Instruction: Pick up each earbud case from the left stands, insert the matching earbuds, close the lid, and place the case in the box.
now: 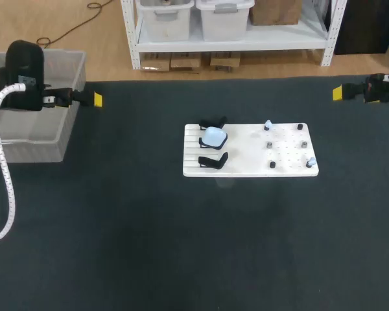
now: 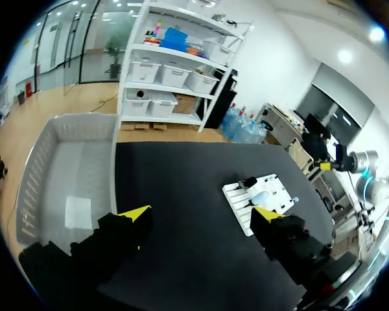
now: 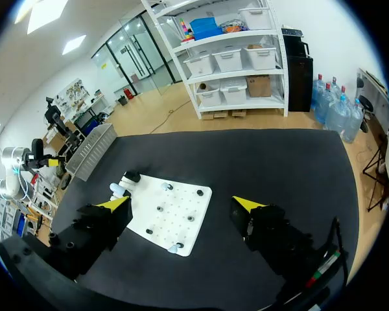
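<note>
The clear box (image 1: 59, 146) sat at the far left of the tabletop (image 1: 181, 246), well to the left of the white board (image 1: 246, 167), and I could see nothing in it. My left tool (image 1: 98, 100) hung beside the box's back corner, well apart from the board and farther back than it. In its wrist view the left tool (image 2: 202, 214) stood wide open, with bare tabletop and the left edge of the white board between the yellow tips.

The board lay near the middle of the tabletop. Along its left edge there were black stands (image 1: 212, 161). One pale blue earbud case (image 1: 214, 136) rested on the middle stand with its lid shut. The stand behind it and the one in front of it held no case.

The right part of the board carried small dark pegs (image 1: 271, 165). One pale earbud (image 1: 268, 124) sat near the board's back edge. A second earbud (image 1: 310, 161) sat at its front right corner.

My right tool (image 1: 337, 93) hung well to the right of the board and behind it. In its wrist view the right tool (image 3: 181, 203) was also wide open and gripped nothing, with the board ahead of it.
</note>
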